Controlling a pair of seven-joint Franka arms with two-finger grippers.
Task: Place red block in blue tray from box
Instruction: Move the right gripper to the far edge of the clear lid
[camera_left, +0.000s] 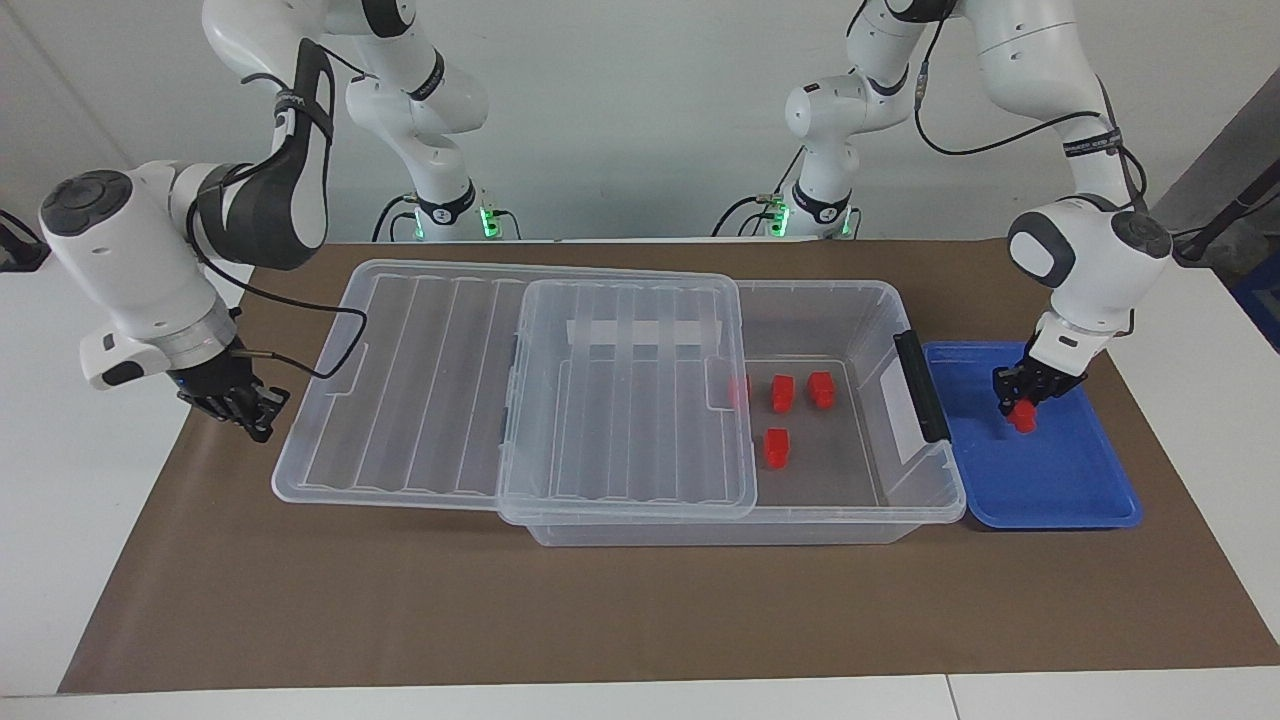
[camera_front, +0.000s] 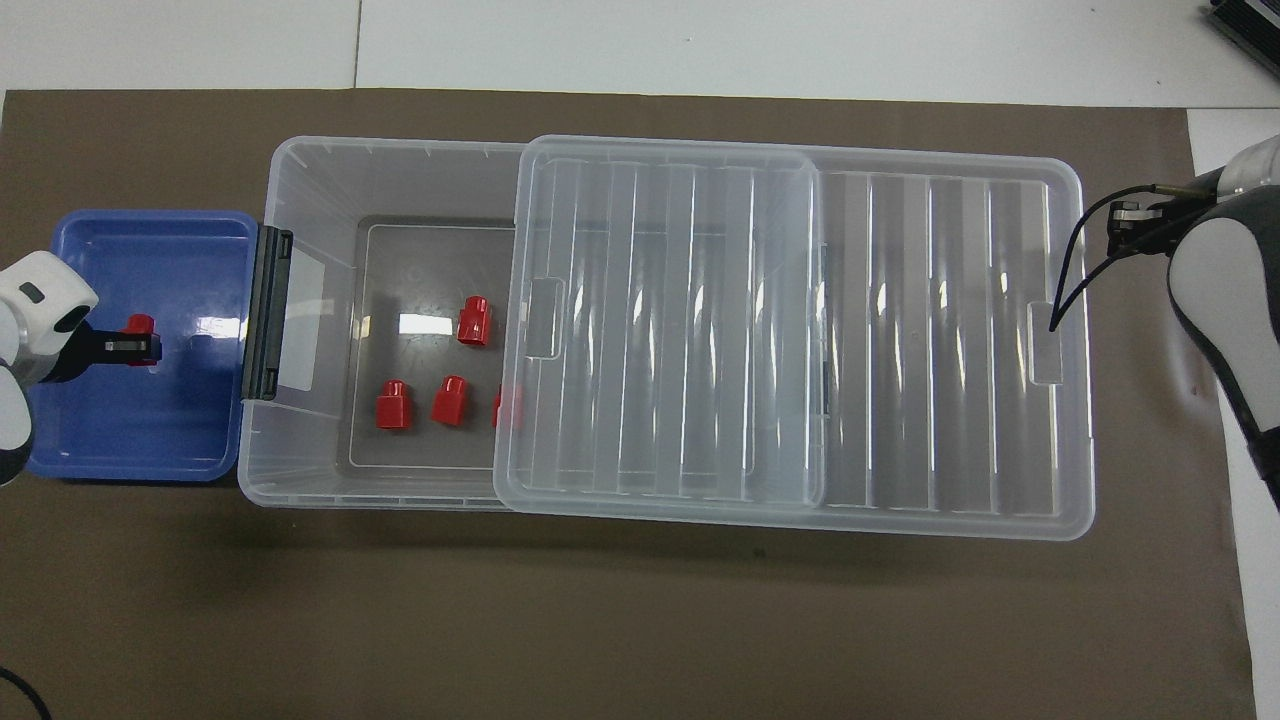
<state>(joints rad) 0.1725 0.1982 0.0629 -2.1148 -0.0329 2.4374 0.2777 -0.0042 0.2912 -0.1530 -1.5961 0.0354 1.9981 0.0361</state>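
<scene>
Facing view: left gripper (camera_left: 1020, 400) clenching the red block (camera_left: 1022, 418) low inside the blue tray (camera_left: 1090, 500), near the tray's middle, block looking at or just above the tray floor. Best done by easing straight down until the block seats flat, then releasing without twisting, then lifting clear vertically so the block is not dragged. Tray lying just beside the black latch (camera_left: 921, 385) of the box (camera_left: 880, 300), at the left arm's end of the desk (camera_left: 600, 620). Clear lid (camera_left: 620, 400) slid partway off, leaving four more red blocks (camera_left: 781, 392) in the opened end. Right gripper (camera_left: 245, 410) moving in, closed on nothing, raised beside the lid at the right arm's end.

Overhead view: left gripper (camera_front: 128, 347) holding the block (camera_front: 138, 324) over the tray (camera_front: 180, 440), near its middle. Keeping well inside the raised rim. Right gripper (camera_front: 1128, 218) moving in at the lid's edge.
</scene>
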